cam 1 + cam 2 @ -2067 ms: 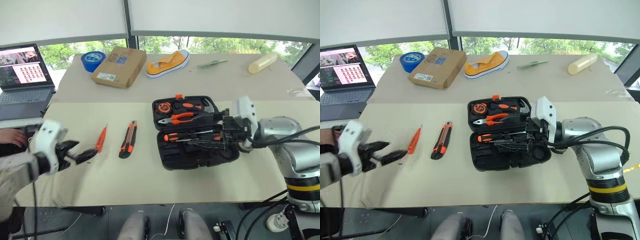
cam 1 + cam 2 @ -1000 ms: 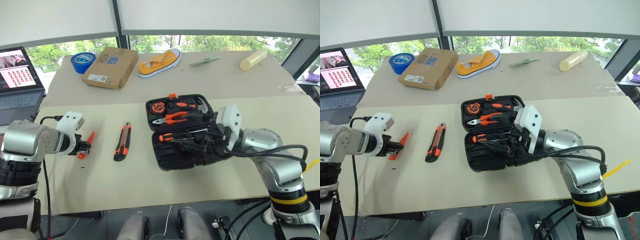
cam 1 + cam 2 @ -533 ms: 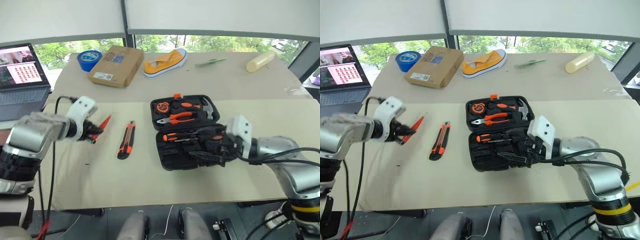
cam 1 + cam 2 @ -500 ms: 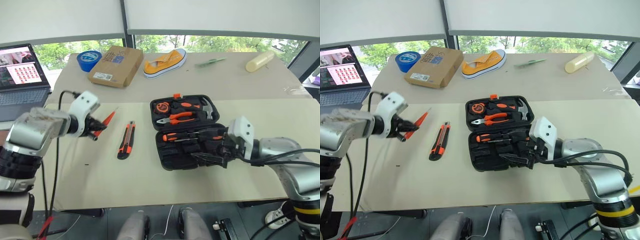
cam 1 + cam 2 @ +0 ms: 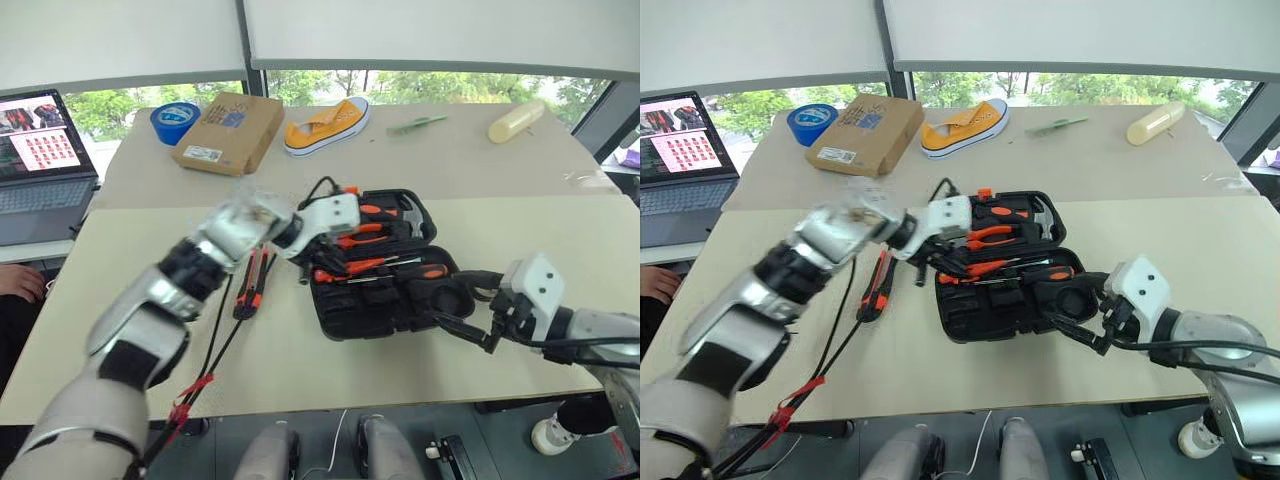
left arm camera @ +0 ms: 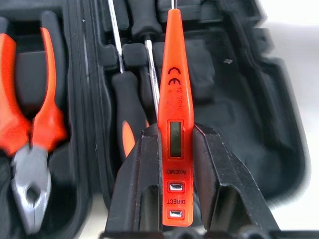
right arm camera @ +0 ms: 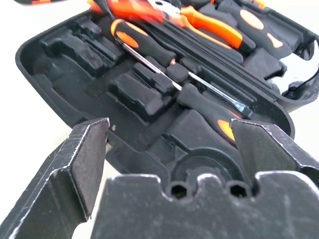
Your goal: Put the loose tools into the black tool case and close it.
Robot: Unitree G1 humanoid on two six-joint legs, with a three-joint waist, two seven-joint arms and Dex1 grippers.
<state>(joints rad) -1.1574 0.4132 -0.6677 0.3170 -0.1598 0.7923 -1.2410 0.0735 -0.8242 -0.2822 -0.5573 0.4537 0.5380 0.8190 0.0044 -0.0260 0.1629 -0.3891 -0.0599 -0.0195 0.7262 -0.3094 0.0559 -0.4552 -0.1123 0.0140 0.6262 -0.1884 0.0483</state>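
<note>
Left gripper (image 6: 175, 199) is clamping a slim orange tester screwdriver (image 6: 175, 114) by its tail end, fingers (image 6: 142, 184) closed against both sides, holding it over the open black moulded plastic tool case (image 5: 385, 310), which is lying on the beige table (image 5: 300, 370). Right gripper (image 7: 169, 164) is hovering just off the case's near right corner, fingers spread wide, gripping nothing. Black-and-orange utility knife (image 5: 250, 285) is lying on the table left of the case. Orange-handled pliers (image 6: 30, 129) are sitting in their slot.
</note>
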